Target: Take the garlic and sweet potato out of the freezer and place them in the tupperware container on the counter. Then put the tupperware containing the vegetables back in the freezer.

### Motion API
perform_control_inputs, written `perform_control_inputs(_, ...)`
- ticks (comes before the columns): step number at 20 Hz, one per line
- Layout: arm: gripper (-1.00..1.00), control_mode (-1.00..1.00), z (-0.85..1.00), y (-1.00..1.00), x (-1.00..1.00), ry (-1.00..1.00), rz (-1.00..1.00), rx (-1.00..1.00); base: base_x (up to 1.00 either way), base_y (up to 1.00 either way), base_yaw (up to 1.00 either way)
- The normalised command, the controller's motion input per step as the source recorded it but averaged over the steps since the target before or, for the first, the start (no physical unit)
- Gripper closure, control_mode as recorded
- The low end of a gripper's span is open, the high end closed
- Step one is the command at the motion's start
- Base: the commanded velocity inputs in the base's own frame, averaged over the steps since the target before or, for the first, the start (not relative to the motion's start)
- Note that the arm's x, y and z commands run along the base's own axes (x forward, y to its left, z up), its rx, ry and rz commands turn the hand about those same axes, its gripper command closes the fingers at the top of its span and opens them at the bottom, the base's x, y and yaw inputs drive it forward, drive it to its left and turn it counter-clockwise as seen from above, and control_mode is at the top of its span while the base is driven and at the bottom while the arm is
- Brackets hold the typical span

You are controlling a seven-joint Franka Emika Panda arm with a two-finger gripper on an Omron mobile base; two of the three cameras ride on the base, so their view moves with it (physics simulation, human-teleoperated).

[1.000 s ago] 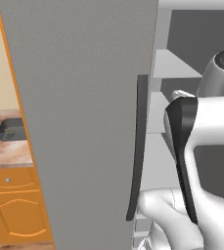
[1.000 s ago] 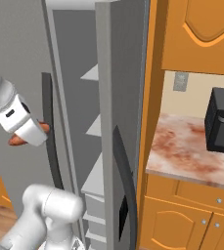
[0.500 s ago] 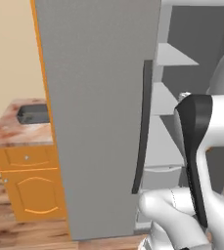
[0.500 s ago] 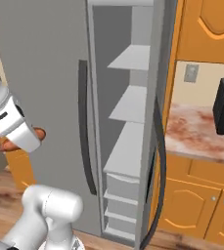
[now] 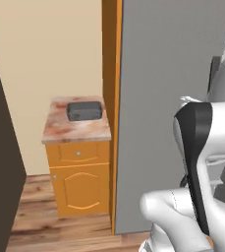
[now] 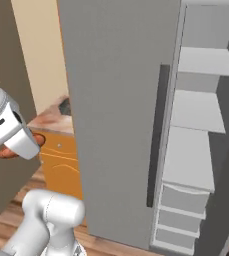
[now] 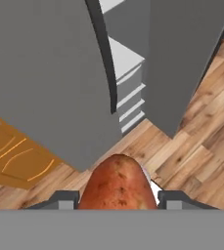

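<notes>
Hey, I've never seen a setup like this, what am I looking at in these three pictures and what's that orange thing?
This is a computer-rendered kitchen with a white robot arm on a driving base. Two pictures come from cameras on the base, behind the arm to its left and right. The third looks along the arm's hand.

The big grey slab is the closed door with a long dark handle, next to the freezer's open side with grey shelves inside.

In the left base view, a small stretch of counter over orange cabinets carries a dark tupperware container.

The orange thing is the sweet potato. The gripper is closed on it, which the hand view shows close up. In the right base view it peeks out beside the white hand at the left edge, held in the air above the wooden floor.
</notes>
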Motion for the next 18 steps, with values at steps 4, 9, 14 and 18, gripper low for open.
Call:
perform_control_inputs(4, 1.00, 1.00, 0.00, 0.00, 0.00, 0.00, 0.00, 0.00, 0.38, 1.00, -0.18)
perform_control_inputs(9, 1.00, 1.00, 0.00, 0.00, 0.00, 0.00, 0.00, 0.00, 0.44, 1.00, -0.22)
perform_control_inputs(14, 1.00, 1.00, 0.00, 0.00, 0.00, 0.00, 0.00, 0.00, 0.73, 0.90, -0.26)
perform_control_inputs(18, 1.00, 1.00, 0.00, 0.00, 0.00, 0.00, 0.00, 0.00, 0.89, 0.51, -0.26)
